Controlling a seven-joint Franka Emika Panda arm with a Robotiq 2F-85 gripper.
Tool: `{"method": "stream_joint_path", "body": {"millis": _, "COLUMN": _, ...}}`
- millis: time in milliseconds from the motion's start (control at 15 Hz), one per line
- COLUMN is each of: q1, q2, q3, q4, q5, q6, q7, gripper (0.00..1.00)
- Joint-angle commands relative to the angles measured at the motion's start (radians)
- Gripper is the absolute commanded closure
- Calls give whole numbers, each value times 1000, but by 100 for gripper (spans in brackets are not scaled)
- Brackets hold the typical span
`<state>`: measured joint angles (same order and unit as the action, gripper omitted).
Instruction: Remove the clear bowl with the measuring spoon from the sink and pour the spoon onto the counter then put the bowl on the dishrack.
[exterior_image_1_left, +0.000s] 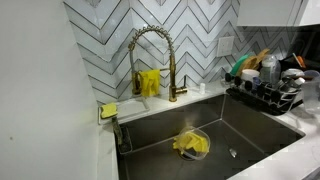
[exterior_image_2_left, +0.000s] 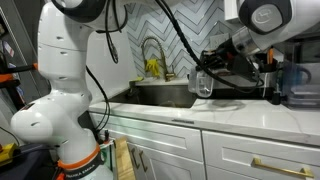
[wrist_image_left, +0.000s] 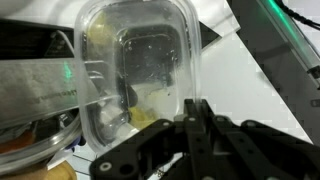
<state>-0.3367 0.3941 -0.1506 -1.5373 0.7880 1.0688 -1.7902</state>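
In the wrist view my gripper (wrist_image_left: 190, 108) is shut on the rim of a clear, rounded-square bowl (wrist_image_left: 135, 65), which is tipped on its side. A pale yellow patch (wrist_image_left: 143, 108) shows through its wall; I cannot tell if it is inside. In an exterior view the gripper (exterior_image_2_left: 205, 78) holds the clear bowl (exterior_image_2_left: 203, 88) in the air above the counter to the right of the sink, next to the dishrack (exterior_image_2_left: 240, 72). In an exterior view a yellow object (exterior_image_1_left: 190, 144) lies on the sink floor (exterior_image_1_left: 240, 135), seemingly in a round clear dish. The dishrack (exterior_image_1_left: 262, 95) stands on the counter beside the sink.
A gold spring faucet (exterior_image_1_left: 150, 55) rises behind the sink, with a yellow cloth hanging from its arm and a yellow sponge (exterior_image_1_left: 108, 110) on the sink corner. The dishrack holds several dishes and bottles. White counter (exterior_image_2_left: 200, 112) runs in front of the sink.
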Motion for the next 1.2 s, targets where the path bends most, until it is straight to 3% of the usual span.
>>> {"method": "stream_joint_path", "body": {"millis": 0, "q1": 49, "q2": -49, "q3": -2, "q4": 69, "q5": -112, "q6": 41, "q7": 62, "gripper": 98}}
{"method": "stream_joint_path", "body": {"millis": 400, "q1": 92, "q2": -80, "q3": 24, "q4": 153, "q5": -357, "q6": 148, "q7": 9, "gripper": 98}}
{"method": "stream_joint_path", "body": {"millis": 733, "q1": 90, "q2": -118, "q3": 28, "q4": 113, "q5": -499, "q6": 382, "q7": -71, "gripper": 98}}
{"method": "stream_joint_path", "body": {"millis": 867, "q1": 93, "q2": -135, "q3": 25, "q4": 87, "q5": -555, "q6": 449, "q7": -63, "gripper": 98}}
{"method": "stream_joint_path", "body": {"millis": 1133, "q1": 107, "q2": -182, "q3": 15, "q4": 13, "q5": -667, "q6": 537, "q7": 72, "gripper": 98}}
